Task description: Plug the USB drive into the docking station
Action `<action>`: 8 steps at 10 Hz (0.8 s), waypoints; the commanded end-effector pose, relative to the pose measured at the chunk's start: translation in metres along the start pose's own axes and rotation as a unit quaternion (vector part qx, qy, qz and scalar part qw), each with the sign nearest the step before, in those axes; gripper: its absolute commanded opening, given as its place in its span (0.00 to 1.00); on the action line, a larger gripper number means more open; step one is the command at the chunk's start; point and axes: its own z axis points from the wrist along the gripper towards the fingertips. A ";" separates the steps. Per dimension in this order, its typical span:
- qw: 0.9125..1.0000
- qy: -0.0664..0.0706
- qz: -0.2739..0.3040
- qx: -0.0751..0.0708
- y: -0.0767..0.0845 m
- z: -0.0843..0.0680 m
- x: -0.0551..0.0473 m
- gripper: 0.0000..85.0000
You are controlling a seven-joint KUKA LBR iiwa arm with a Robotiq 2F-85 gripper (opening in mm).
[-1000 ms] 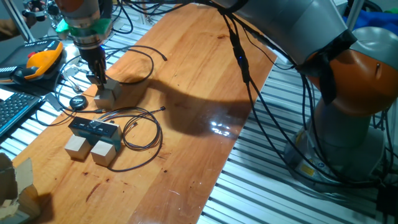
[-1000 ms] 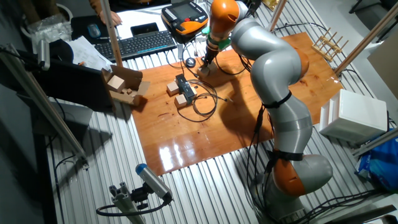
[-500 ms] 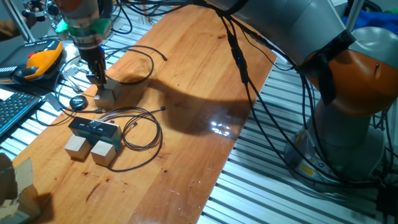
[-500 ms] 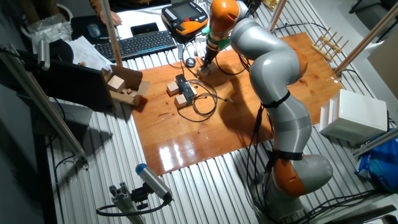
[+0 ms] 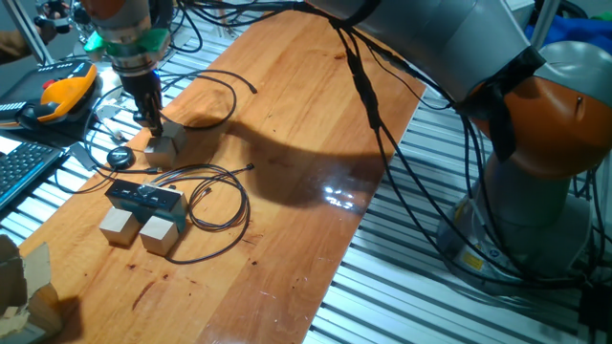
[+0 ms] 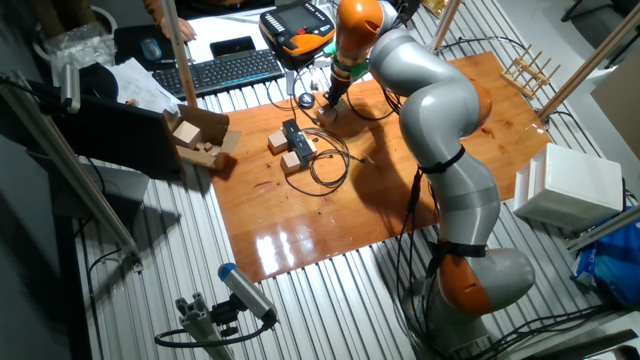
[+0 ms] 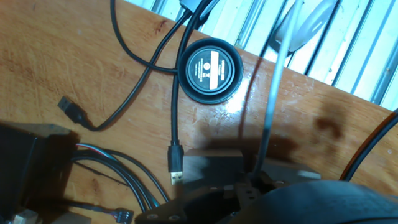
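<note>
The docking station (image 5: 143, 198) is a flat dark box with thin black cables, lying on the wooden table next to two pale wooden cubes (image 5: 139, 230). It also shows in the other fixed view (image 6: 292, 138) and at the left edge of the hand view (image 7: 25, 163). My gripper (image 5: 153, 123) points straight down, its tips at the gap between two more wooden cubes (image 5: 168, 144) behind the docking station. It also shows in the other fixed view (image 6: 326, 103). The fingers look close together. The USB drive is hidden from every view.
A small round black puck (image 7: 209, 70) lies left of the gripper's cubes. Loose black cables with USB plugs (image 7: 176, 163) loop around the docking station. An orange pendant (image 5: 59, 96) and a keyboard (image 6: 228, 70) lie off the table's far end. A cardboard box (image 6: 196, 140) sits beside the table.
</note>
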 end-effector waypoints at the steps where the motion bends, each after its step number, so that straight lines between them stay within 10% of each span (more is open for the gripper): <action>1: 1.000 0.000 0.000 0.000 0.000 0.000 0.000 0.20; 3: 1.000 0.007 0.000 -0.006 0.000 -0.001 -0.001 0.00; 8: 0.999 0.003 0.039 -0.020 0.006 -0.043 -0.001 0.00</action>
